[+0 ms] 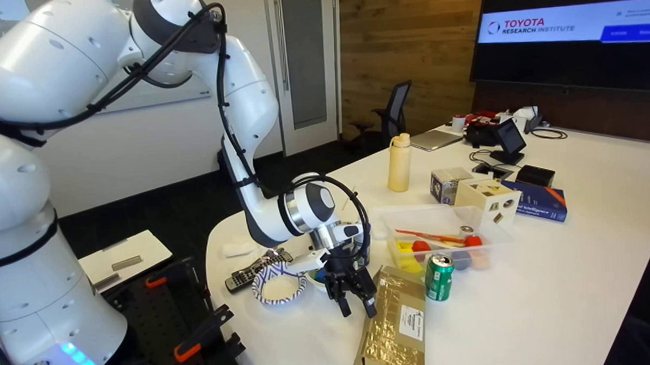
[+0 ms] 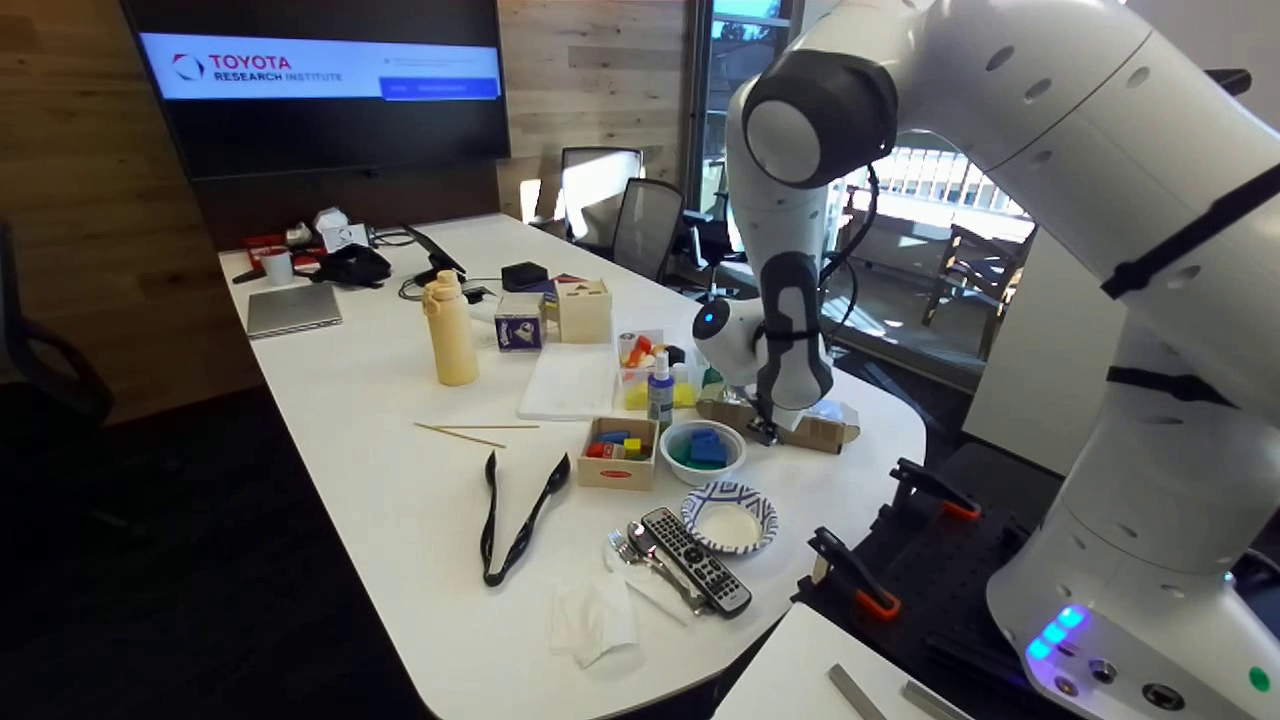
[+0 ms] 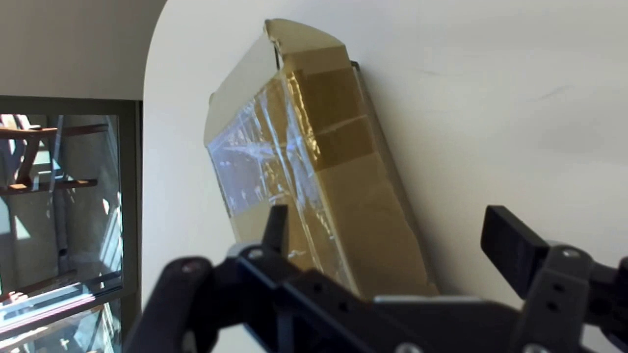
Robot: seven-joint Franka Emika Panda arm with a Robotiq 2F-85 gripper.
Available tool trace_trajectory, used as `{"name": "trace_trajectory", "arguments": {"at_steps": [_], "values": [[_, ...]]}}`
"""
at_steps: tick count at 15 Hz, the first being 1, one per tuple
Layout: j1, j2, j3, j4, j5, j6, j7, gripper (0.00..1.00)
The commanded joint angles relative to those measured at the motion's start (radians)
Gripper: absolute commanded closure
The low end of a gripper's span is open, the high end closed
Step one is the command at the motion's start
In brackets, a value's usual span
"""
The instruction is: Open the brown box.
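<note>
Black two-fingered gripper (image 1: 358,311) hangs by the left edge of the flat, taped-up golden-brown cardboard box (image 1: 389,339), near side of the white table (image 1: 524,310) in an exterior view. Jaws are spread pretty wide, nothing in 'em.

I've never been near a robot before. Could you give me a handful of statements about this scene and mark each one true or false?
1. The gripper is open. True.
2. A white label sits on the brown box. True.
3. The brown box is hanging in mid-air. False: it rests on the table.
4. A green can stands upright beside the brown box. True.
5. The gripper is clamped around the green can. False: the green can stands clear of it.
</note>
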Motion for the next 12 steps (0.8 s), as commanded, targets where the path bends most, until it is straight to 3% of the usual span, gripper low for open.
{"name": "trace_trajectory", "arguments": {"at_steps": [1, 7, 12], "values": [[0.029, 0.099, -0.039, 0.069, 0.02, 0.03, 0.021, 0.0], [0.027, 0.196, -0.065, 0.159, 0.104, 0.029, -0.001, 0.0], [0.06, 0.188, -0.093, 0.121, 0.175, 0.085, -0.032, 0.0]]}}
